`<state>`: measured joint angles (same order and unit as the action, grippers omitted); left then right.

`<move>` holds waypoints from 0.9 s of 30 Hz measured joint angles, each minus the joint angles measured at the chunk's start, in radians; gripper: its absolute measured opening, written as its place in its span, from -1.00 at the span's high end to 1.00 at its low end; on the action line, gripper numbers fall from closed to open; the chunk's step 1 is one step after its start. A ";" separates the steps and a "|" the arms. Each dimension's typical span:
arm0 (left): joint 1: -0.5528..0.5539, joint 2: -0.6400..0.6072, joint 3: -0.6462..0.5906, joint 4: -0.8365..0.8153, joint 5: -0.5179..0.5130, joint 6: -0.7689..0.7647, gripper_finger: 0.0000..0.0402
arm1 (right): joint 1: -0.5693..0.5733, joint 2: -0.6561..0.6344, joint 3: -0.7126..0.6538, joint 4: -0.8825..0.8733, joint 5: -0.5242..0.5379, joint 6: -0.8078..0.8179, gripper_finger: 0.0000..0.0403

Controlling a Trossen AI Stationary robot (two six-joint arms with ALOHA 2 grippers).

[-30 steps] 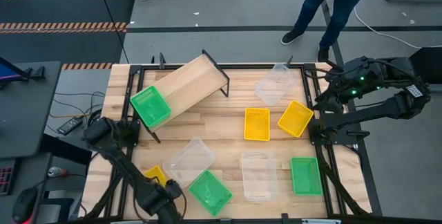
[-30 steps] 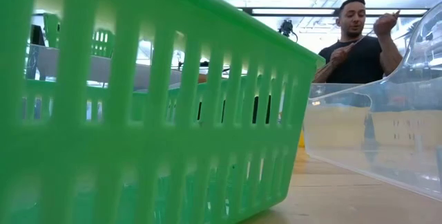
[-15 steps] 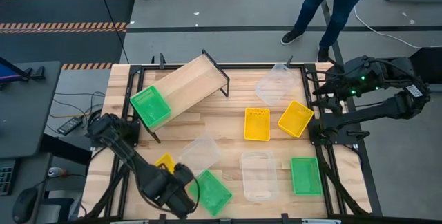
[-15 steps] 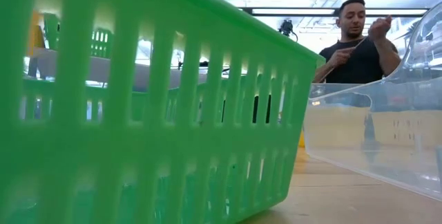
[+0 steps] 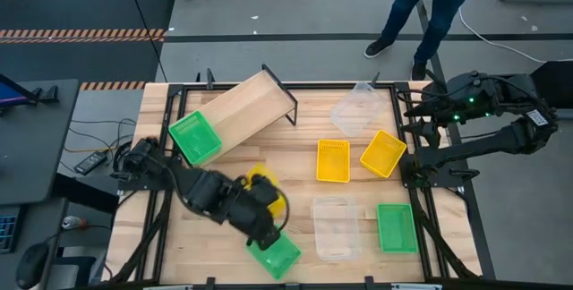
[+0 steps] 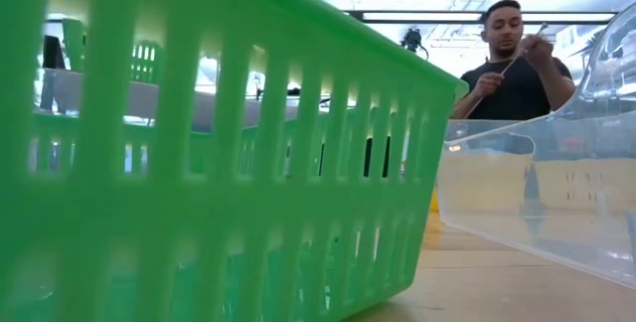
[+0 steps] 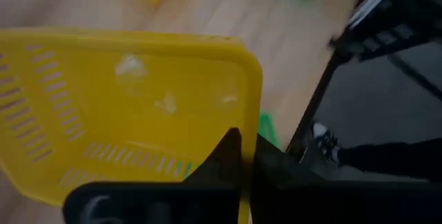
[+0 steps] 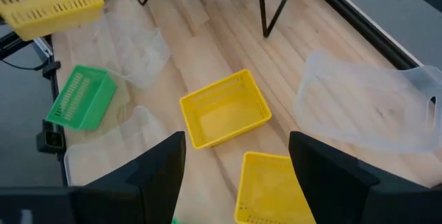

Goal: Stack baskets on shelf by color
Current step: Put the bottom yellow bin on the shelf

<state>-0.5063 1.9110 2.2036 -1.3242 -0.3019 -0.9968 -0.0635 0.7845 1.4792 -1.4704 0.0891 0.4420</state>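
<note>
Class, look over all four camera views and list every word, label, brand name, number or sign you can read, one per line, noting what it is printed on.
None: no readable text shows in any view.
The bright yellow slotted plastic basket held in the shut left gripper carries only pale blurred smudges, not lettering.
The bright green slotted plastic basket nearest the low camera is unmarked.
The slanted light plywood shelf shows only bare wood.

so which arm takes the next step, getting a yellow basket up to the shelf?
Left. The left gripper is shut on a yellow basket, lifted, near the shelf. The right gripper waits open at the table's right edge.
</note>
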 joint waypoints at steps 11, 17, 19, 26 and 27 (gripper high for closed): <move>0.156 -0.002 0.125 -0.035 -0.118 0.393 0.97 | 0.000 0.000 0.000 0.003 0.091 0.115 -0.31; 0.249 -0.001 0.132 -0.144 -0.205 0.459 0.97 | 0.000 0.000 0.000 0.003 0.093 0.171 -0.31; 0.278 -0.001 0.132 -0.184 -0.212 0.456 0.95 | 0.000 0.000 0.000 0.003 0.093 0.190 -0.31; 0.361 -0.001 0.132 -0.247 -0.205 0.481 0.96 | 0.000 0.000 0.000 0.002 0.093 0.195 -0.31; 0.376 -0.001 0.132 -0.247 -0.195 0.484 0.96 | 0.000 0.000 0.000 0.002 0.093 0.199 -0.31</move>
<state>-0.1301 1.9105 2.3352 -1.5713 -0.4973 -0.5125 -0.0639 0.7849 1.4792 -1.4684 0.1818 0.6414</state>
